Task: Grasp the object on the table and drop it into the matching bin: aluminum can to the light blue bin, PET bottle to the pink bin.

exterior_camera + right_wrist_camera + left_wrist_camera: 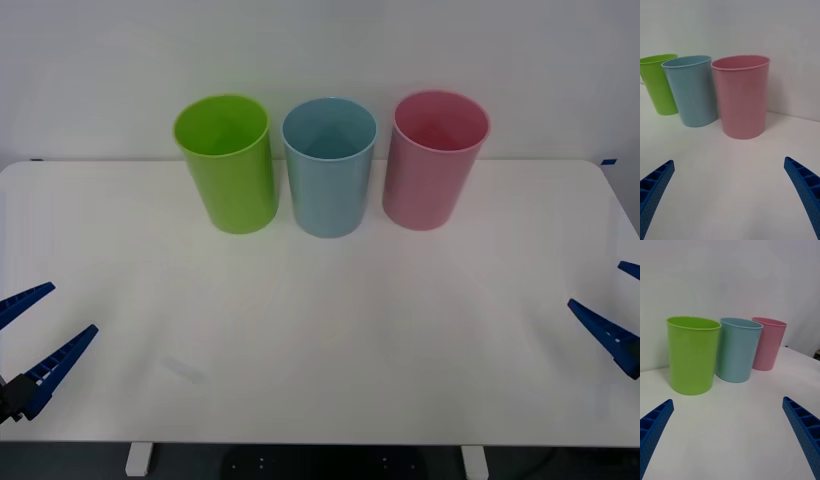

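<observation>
Blue ribbed fingers showing on both grippers.
Left gripper (34,338) and right gripper (617,310) are showing tapered, dotted-textured fingers; black base showing at left.

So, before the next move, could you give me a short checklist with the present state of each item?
1. Left end effector open, at the table's near left edge: ok.
2. Right end effector open, at the near right edge: ok.
3. Light blue bin upright, between the lime green bin and the pink bin: ok.
4. Pink bin upright, mouth open: ok.
5. Object to grasp located on the table: not ok, I see none.
6. Bin contents: cannot tell.
</observation>
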Controlling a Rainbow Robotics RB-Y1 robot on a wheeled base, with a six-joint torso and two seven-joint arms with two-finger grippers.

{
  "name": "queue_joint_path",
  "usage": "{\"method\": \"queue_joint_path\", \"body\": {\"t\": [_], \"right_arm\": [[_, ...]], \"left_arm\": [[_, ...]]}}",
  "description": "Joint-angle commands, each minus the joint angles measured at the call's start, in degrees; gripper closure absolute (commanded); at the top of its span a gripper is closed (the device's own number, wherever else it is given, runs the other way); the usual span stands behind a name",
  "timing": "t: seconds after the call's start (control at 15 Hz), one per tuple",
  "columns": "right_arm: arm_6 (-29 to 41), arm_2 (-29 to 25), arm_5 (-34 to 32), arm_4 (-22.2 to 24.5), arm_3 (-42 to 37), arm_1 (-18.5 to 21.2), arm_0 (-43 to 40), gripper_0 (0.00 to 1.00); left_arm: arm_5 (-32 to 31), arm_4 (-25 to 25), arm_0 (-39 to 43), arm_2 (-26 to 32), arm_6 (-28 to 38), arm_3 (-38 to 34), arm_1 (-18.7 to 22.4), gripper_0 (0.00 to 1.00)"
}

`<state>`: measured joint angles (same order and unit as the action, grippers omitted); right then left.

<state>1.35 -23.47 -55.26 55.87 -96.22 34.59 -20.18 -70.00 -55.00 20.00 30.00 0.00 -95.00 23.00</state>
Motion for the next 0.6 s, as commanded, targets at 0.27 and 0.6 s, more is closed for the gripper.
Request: {"method": "queue_joint_path", "body": {"t": [0.27,0.6], "right_arm": [[-0.1,-1.6,-1.5,-2.0,0.0,0.0,-4.5,0.00],[0.0,-1.6,-1.4,-2.0,0.0,0.0,-4.7,0.00]], "left_arm": [[0.0,0.0,0.0,0.0,0.0,0.0,0.0,0.00],[0.0,0.0,0.0,0.0,0.0,0.0,0.0,0.00]]}}
